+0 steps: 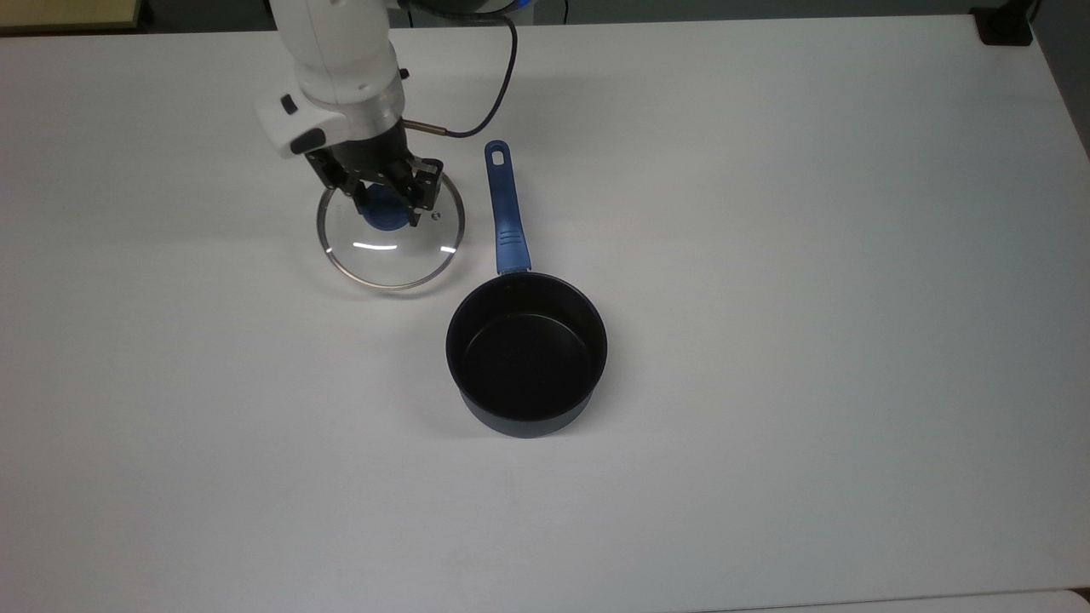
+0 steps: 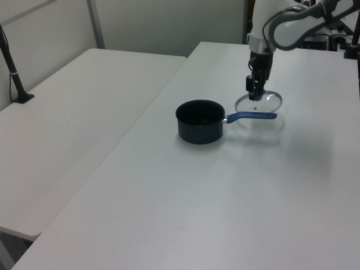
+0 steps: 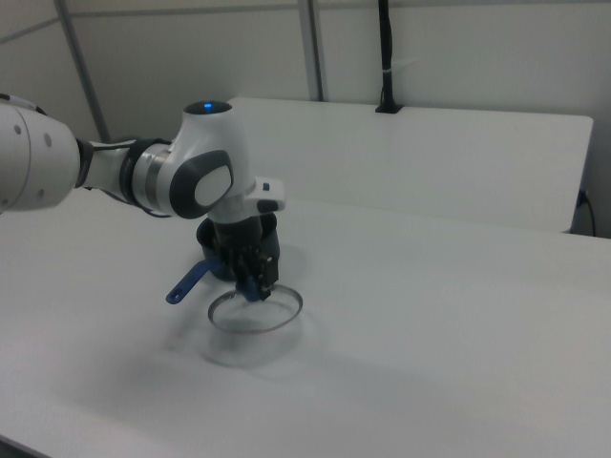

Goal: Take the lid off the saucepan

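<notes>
The saucepan [image 1: 526, 353] stands uncovered on the white table, its black inside showing and its long blue handle [image 1: 504, 209] pointing to the top view's top. The glass lid [image 1: 392, 255] hangs level just above the table to the handle's left, casting a shadow below it. My gripper [image 1: 383, 207] comes straight down and is shut on the lid's blue knob. In the left view the lid [image 2: 270, 101] sits behind the handle [image 2: 250, 116], right of the saucepan [image 2: 199, 121]. In the right view the gripper [image 3: 251, 286] holds the lid [image 3: 275, 315] in front of the handle [image 3: 186, 283].
The white table [image 1: 766, 255] is wide and bare around the pan. A second white table [image 2: 84, 101] adjoins it on the left view's left, with a black post [image 2: 14, 70] clamped to it. A black block [image 1: 1005, 25] sits at the top view's top right corner.
</notes>
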